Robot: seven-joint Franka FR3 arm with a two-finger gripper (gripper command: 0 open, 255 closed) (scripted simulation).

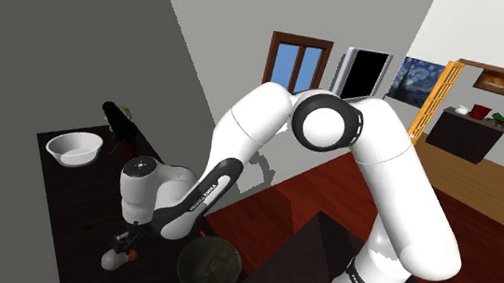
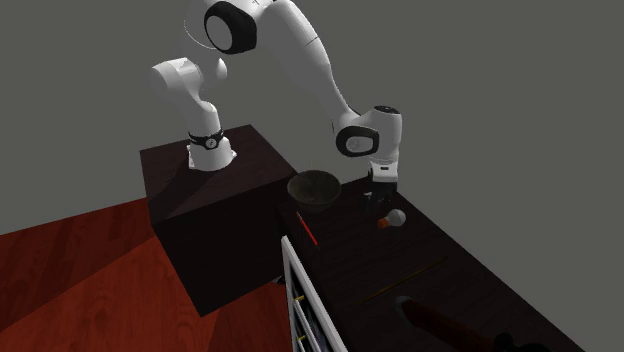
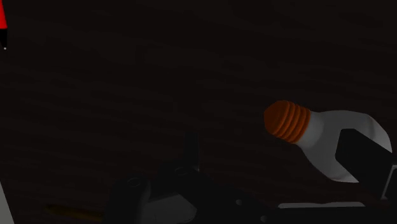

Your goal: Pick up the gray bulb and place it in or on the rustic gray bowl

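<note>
Since the bulb (image 3: 316,135) lay on the table (image 2: 445,255) near the bowl (image 1: 208,265), off-centre by your gripper's (image 1: 125,243) spread fingers (image 3: 362,159), you needed to shift sideways until both flanked it, then close gently.

Wrist view is rendered very dim (nearly black); table (image 2: 455,240) is left dark, back room (image 1: 483,161) is brightly lit.
</note>
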